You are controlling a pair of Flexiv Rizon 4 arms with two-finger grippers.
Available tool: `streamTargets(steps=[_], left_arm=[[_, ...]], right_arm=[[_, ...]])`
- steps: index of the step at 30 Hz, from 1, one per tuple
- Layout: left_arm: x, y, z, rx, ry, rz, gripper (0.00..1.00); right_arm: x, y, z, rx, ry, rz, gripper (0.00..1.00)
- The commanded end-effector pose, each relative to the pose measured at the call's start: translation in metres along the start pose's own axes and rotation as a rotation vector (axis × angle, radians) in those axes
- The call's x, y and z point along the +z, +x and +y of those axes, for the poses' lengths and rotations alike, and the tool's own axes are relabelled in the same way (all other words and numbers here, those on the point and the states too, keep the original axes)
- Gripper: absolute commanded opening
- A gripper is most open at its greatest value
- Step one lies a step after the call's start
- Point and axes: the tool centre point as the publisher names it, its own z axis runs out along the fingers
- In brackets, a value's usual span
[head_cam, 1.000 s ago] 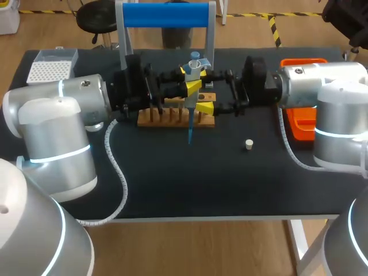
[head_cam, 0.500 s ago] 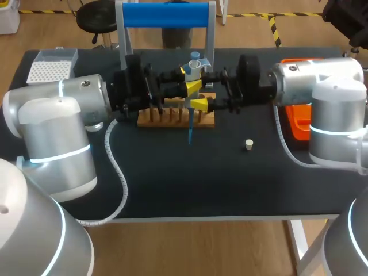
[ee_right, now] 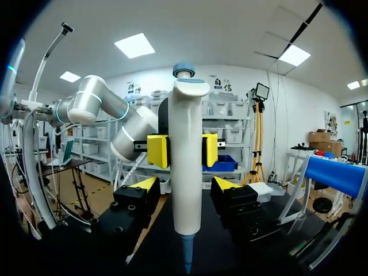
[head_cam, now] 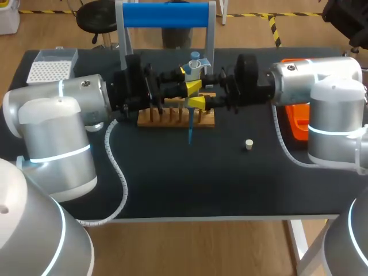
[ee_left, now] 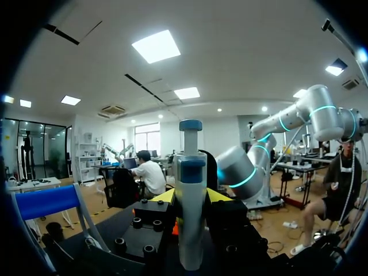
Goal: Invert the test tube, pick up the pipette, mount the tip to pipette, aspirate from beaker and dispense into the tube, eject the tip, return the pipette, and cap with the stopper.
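The white pipette (head_cam: 192, 86) with a blue cap stands upright above the wooden rack (head_cam: 175, 118), its blue tip (head_cam: 190, 135) pointing down. My left gripper (head_cam: 192, 86) is shut on its upper body; the left wrist view shows the pipette (ee_left: 191, 195) between my left gripper (ee_left: 191, 198) fingers. My right gripper (head_cam: 197, 103) comes in from the other side, lower on the shaft. In the right wrist view the pipette (ee_right: 186, 161) stands between my right gripper (ee_right: 185, 187) fingers, which are open with a narrow gap on each side. I cannot make out the test tube.
A small white stopper (head_cam: 249, 144) lies on the black table right of the rack. A white tip box (head_cam: 52, 66) sits at the back left, an orange tray (head_cam: 299, 123) under my right arm, and a blue-topped stand (head_cam: 165, 14) behind the rack.
My right arm has moved left up to the pipette, and its fingers have narrowed around the shaft. The left arm and the pipette have stayed still.
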Motion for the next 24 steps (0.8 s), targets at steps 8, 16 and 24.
streamTargets(steps=[8,16,24], left_arm=[[0.0013,0.0016,0.0006,0.002,0.002,-0.007,0.0],[0.0013,0.0016,0.0006,0.002,0.002,-0.007,0.0],[0.0013,0.0016,0.0006,0.002,0.002,-0.007,0.0]], right_arm=[[0.0027,0.0019,0.0017,0.0,0.012,0.004,0.47],[0.0031,0.0026,0.0021,-0.002,0.013,0.004,0.4],[0.0033,0.0029,0.0021,-0.001,0.013,0.007,0.0]])
